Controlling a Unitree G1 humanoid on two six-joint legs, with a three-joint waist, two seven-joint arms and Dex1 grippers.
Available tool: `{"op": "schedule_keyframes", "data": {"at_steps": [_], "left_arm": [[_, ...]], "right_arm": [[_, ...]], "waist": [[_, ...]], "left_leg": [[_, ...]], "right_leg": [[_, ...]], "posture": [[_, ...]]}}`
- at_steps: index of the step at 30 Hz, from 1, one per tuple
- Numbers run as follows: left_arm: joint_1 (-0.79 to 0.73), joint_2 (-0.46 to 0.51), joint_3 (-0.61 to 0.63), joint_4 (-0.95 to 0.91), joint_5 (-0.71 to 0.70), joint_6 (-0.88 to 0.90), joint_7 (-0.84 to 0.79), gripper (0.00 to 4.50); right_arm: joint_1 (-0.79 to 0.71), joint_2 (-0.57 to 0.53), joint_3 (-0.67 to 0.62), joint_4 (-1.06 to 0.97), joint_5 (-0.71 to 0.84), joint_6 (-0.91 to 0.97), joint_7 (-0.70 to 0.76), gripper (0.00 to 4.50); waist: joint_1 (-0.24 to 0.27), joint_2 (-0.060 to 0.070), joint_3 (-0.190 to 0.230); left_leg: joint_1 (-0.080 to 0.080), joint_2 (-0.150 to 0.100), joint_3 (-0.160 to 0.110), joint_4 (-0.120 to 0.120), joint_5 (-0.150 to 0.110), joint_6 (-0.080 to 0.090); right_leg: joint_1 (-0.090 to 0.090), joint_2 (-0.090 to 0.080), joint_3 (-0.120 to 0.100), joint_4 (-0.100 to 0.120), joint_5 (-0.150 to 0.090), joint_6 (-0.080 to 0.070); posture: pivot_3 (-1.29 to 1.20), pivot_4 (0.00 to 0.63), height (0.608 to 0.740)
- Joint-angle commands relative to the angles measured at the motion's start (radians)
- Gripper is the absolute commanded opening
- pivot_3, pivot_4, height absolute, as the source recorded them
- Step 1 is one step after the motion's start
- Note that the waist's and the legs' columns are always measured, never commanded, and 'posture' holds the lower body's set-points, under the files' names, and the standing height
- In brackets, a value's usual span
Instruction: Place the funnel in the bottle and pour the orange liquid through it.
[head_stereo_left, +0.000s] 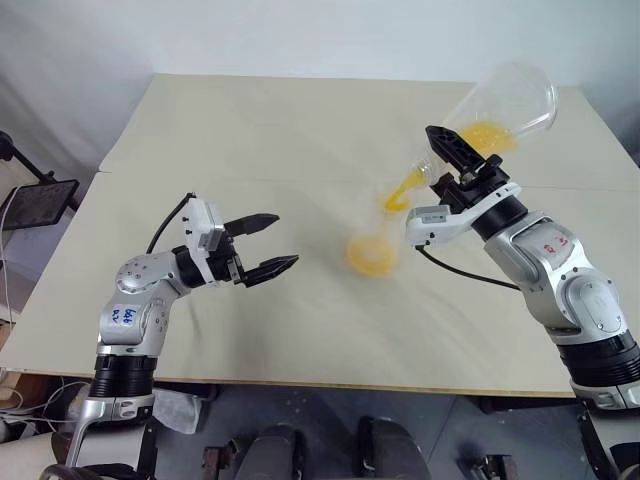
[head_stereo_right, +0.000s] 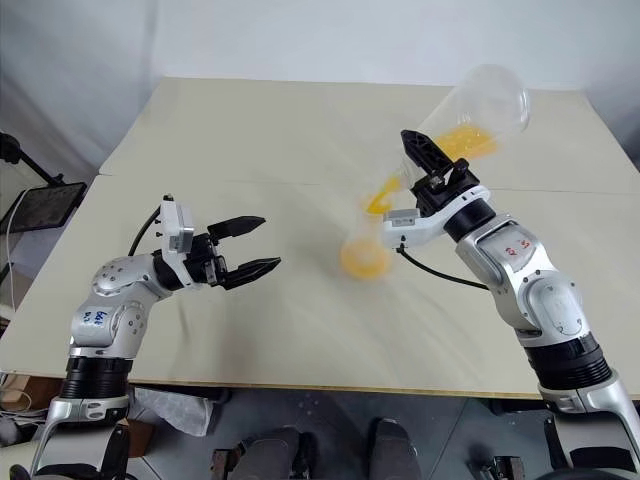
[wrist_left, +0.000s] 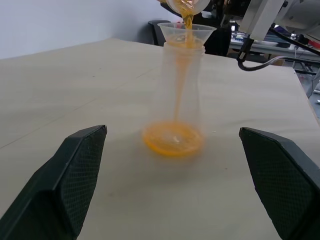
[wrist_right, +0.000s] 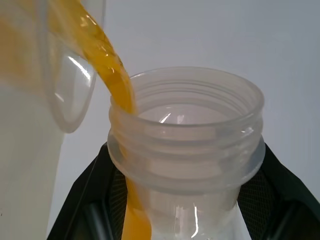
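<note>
1. On the pale tabletop (head_stereo_left: 250, 130), near its middle: the bottle (wrist_left: 182, 95), upright, translucent, wide conical base and straight neck.
2. Seated in the bottle's neck: the funnel (wrist_left: 187, 34), clear plastic, mouth up.
3. Raised above and to the right of the bottle: a larger clear vessel (head_stereo_left: 500, 105), tipped steeply, mouth down toward the funnel, wide end up and away.
4. Clamped on that vessel's threaded neck: the right gripper (head_stereo_left: 452, 165), black fingers closed on either side of the ribbed collar, seen close up in the right wrist view.
5. Orange liquid (head_stereo_left: 372, 255) in 3 places: a small pool left in the low side of the tilted vessel, a thin stream falling from its lip into the funnel, and a round layer across the bottle's base.
6. Stream visible inside the bottle's neck in the left wrist view, running down to the pooled layer.
7. Left of the bottle, apart from it and touching nothing: the left gripper (head_stereo_left: 263, 244), jaws spread wide and empty, pointed toward the bottle, hovering well above the table.
8. Bottle framed between the 2 open fingers in the left wrist view, well ahead of the tips.
</note>
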Motion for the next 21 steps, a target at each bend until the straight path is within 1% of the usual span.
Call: {"op": "schedule_keyframes", "data": {"at_steps": [1,21], "left_arm": [[0.002,0.002,0.009,-0.05,-0.026,-0.008,0.003,4.5],[0.011,0.001,0.009,-0.065,-0.031,-0.005,0.016,4.5]], "right_arm": [[-0.015,-0.019,-0.031,-0.021,-0.006,-0.006,-0.027,2.46],[-0.026,-0.035,-0.027,-0.008,-0.038,-0.03,-0.054,2.46]], "waist": [[0.0,0.0,0.0],[0.0,0.0,0.0]], "left_leg": [[0.0,0.0,0.0,0.0,0.0,0.0],[0.0,0.0,0.0,0.0,0.0,0.0]], "right_leg": [[0.0,0.0,0.0,0.0,0.0,0.0],[0.0,0.0,0.0,0.0,0.0,0.0]], "posture": [[0.0,0.15,0.74],[0.0,0.15,0.74]]}}
